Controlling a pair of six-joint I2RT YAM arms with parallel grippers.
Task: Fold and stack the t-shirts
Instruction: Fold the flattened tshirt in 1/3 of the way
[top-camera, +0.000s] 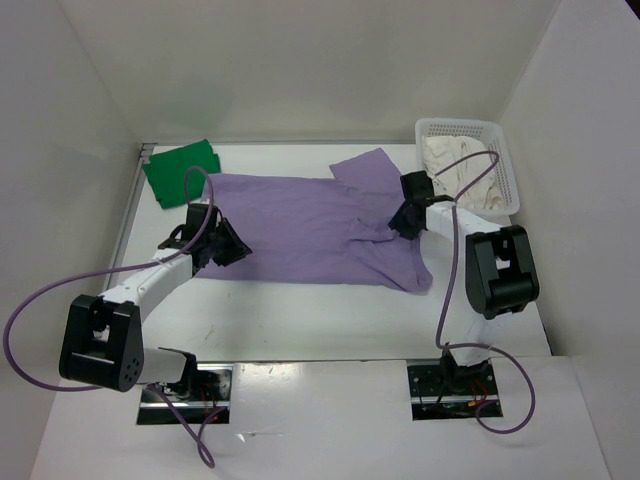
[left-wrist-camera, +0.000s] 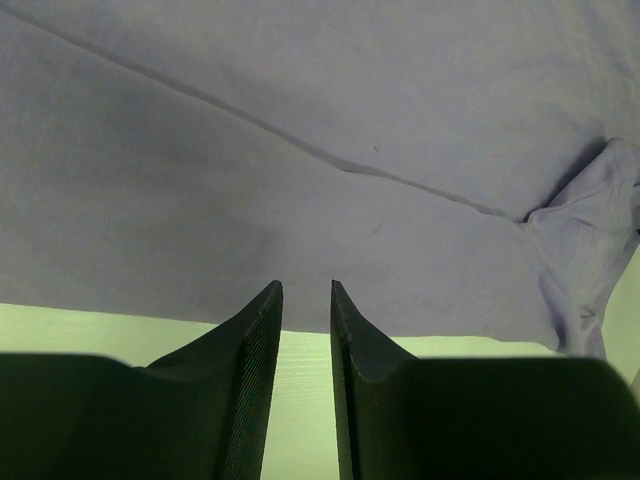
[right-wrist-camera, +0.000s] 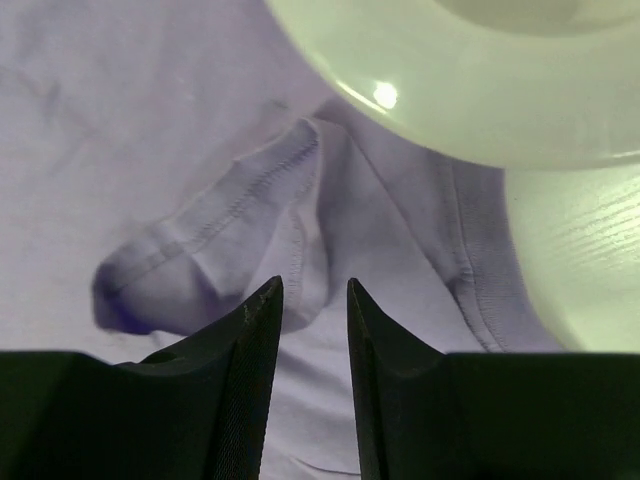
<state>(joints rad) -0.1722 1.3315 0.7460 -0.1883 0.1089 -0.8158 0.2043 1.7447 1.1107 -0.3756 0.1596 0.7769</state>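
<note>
Black ribbed fingers (left-wrist-camera: 250, 350) of the left gripper (left-wrist-camera: 302, 290) stand a narrow slit apart with nothing caught between them. Purple cloth and bare table (left-wrist-camera: 80, 330) show through the gap. Their tips sit right at the straight edge of the purple shirt (top-camera: 300, 220), whose cloth fills the view beyond them, crossed by one long thin crease.

The right gripper (right-wrist-camera: 310, 285) also has its jaws parted, a little wider. A rumpled fold with a stitched hem lies just ahead of the tips and dips toward the gap, with flat purple cloth beneath. I see no cloth clamped between them.

Taking the basket (top-camera: 465, 128) as the mark:
- The purple shirt lies spread flat on the table, its nearest end just beside the basket and the rest stretching away from it.
- The right gripper is over the end close to the basket, where the cloth is bunched.
- The left gripper is at the shirt's opposite edge — the one farthest from the basket.
- The cream shirt (top-camera: 455, 165) is heaped inside the basket.
- The green shirt (top-camera: 180, 172) lies folded well apart from the basket, by the purple shirt's far corner and separate from it.
</note>
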